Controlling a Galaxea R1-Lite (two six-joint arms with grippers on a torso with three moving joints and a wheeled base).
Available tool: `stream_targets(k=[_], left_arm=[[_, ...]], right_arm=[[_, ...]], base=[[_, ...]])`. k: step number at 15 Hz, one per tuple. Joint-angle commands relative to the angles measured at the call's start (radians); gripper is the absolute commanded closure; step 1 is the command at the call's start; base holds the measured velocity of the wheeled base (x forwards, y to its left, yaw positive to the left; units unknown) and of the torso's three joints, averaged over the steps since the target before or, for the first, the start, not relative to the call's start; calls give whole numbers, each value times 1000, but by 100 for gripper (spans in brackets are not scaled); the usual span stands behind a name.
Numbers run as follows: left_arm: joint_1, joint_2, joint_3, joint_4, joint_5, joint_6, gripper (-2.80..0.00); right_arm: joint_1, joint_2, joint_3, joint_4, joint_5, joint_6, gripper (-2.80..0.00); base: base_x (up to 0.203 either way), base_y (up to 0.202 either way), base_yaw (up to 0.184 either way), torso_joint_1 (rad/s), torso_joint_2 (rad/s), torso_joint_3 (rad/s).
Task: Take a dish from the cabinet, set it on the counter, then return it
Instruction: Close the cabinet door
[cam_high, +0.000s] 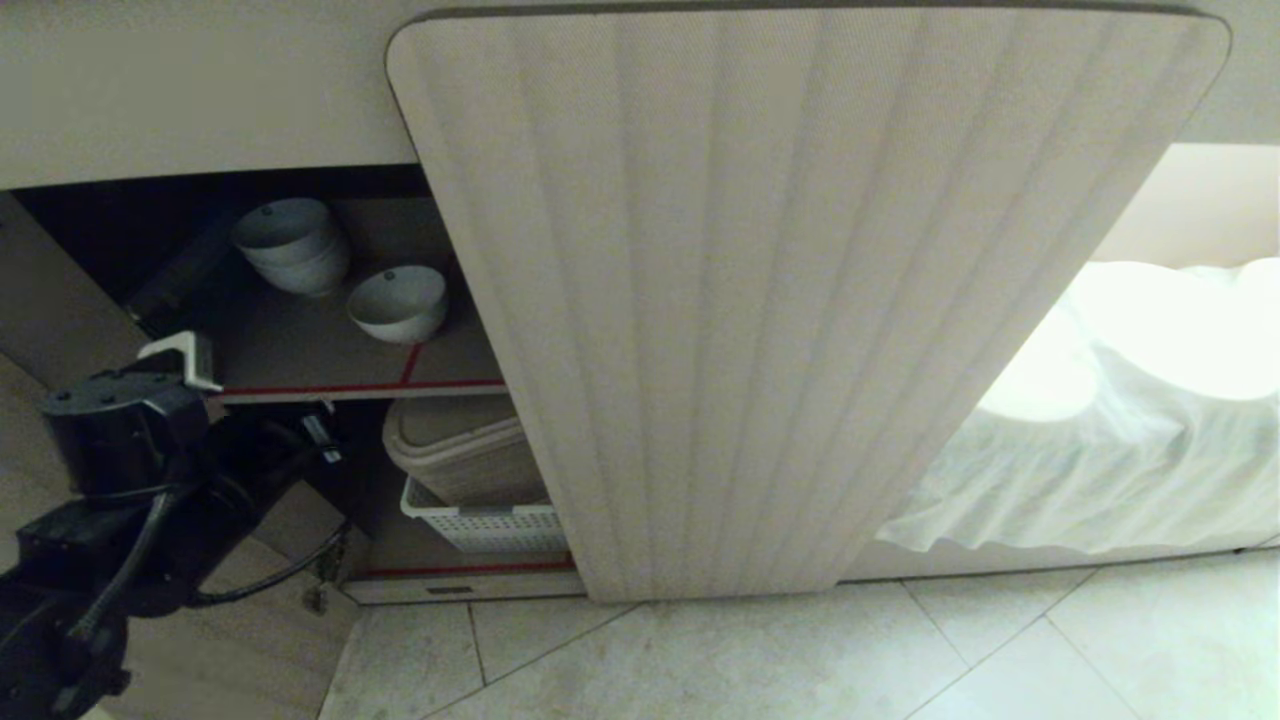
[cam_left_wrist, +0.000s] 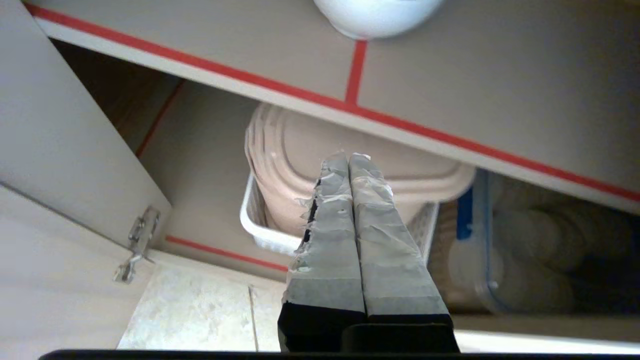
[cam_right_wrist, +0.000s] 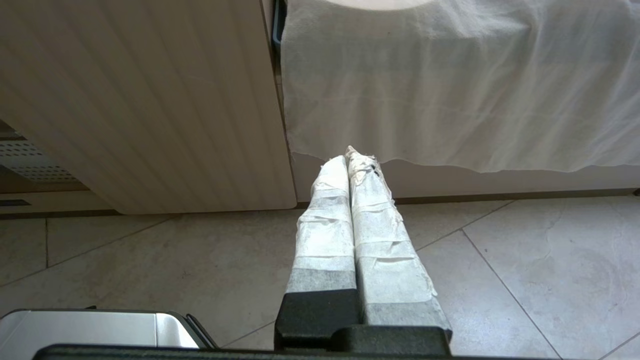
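Bowl (cam_high: 397, 303) on cabinet (cam_high: 330, 350) shelf, stack (cam_high: 292, 245) at its 10 o'clock. Left gripper (cam_left_wrist: 348, 159) fingers together, empty, below shelf. Right gripper (cam_right_wrist: 350, 156) fingers together.

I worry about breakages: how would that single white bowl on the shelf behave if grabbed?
The single white bowl looks like glazed ceramic, so probably stiff, smooth and rather slippery. Its rounded sides narrow toward the base, so a sideways nudge might tip it. It would likely chip if knocked against the stack of bowls beside it.

Open shelf front (cam_high: 360, 388) beside open fluted door (cam_high: 780, 300), blocking the right
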Motion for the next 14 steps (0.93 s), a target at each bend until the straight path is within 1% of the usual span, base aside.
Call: stream_targets(k=[1,6,8,10,12,14], left_arm=[[-9,-50,40,-6,2,-3,0],[-15,-139,145,-1,1,-2,0],[-31,-173,186,-4,1,20,0],[-46,-217,200,-2,1,36,0],[-76,-263,225,-1,4,47,0],[-103,-324,273,0,6,76,0]], right_arm=[[0,0,0,1,0,0,0],[0,0,0,0,0,0,0],[0,0,0,-1,0,0,0],[0,0,0,-1,0,1,0],[1,0,0,-1,0,0,0],[1,0,0,-1,0,0,0]], base=[[0,0,0,0,0,0],[0,0,0,0,0,0],[0,0,0,0,0,0],[0,0,0,0,0,0],[0,0,0,0,0,0],[0,0,0,0,0,0]])
